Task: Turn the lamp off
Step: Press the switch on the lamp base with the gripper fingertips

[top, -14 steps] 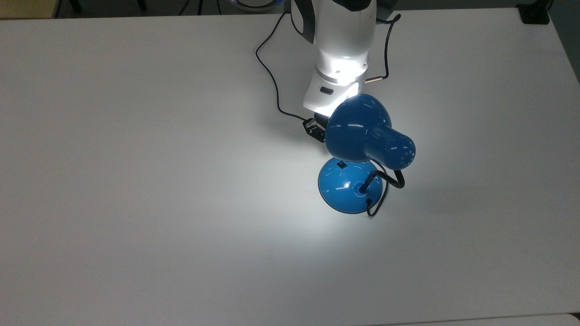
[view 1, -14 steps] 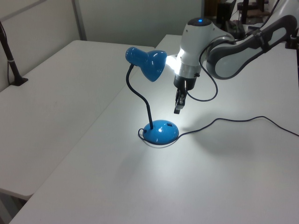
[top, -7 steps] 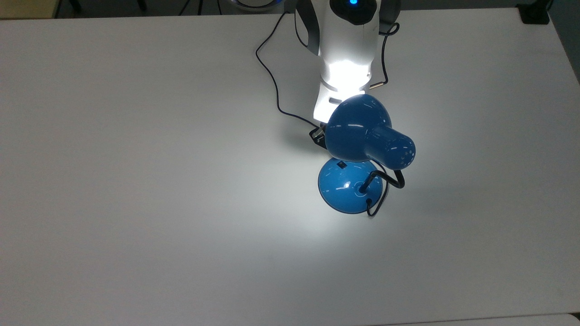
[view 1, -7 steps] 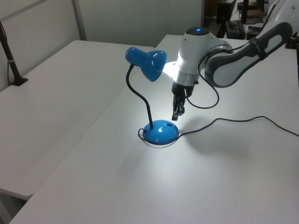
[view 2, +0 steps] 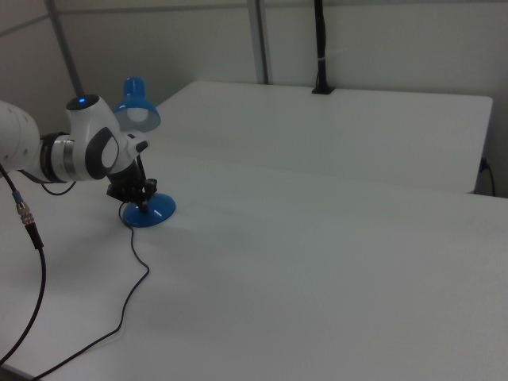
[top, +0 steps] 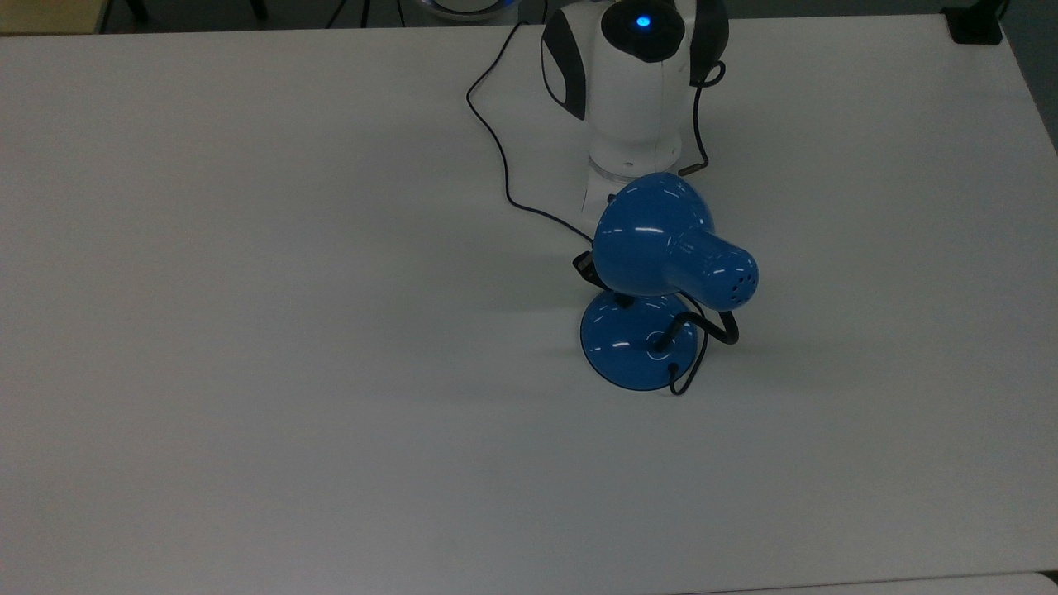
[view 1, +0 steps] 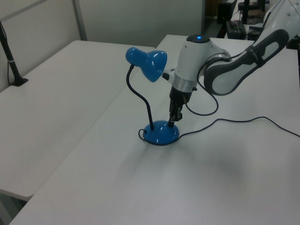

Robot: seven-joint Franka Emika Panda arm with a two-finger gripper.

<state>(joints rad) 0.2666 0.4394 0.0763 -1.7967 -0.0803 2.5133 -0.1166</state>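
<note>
The glossy blue lamp (top: 653, 235) stands on the white table, its bell shade on a bent black neck above the round base (top: 628, 347). No glow falls on the table around it. My gripper (view 1: 172, 123) points down with its fingers shut together, and their tips rest on the far side of the lamp base (view 1: 161, 134), where the small switch sits. In the top view the shade hides most of the gripper (top: 621, 302). The right view shows the gripper (view 2: 143, 205) on the base (view 2: 155, 213) under the shade (view 2: 139, 107).
A thin black cord (top: 496, 140) runs from the lamp base across the table toward the arm's side, seen again as the cord (view 1: 234, 121) in the left view. A black post (view 1: 11, 65) is clamped at a neighbouring table's edge. White table surface (top: 289, 372) stretches all around.
The gripper came down from beside the shade onto the lamp base. The bright pool of light on the table and on the arm has gone out.
</note>
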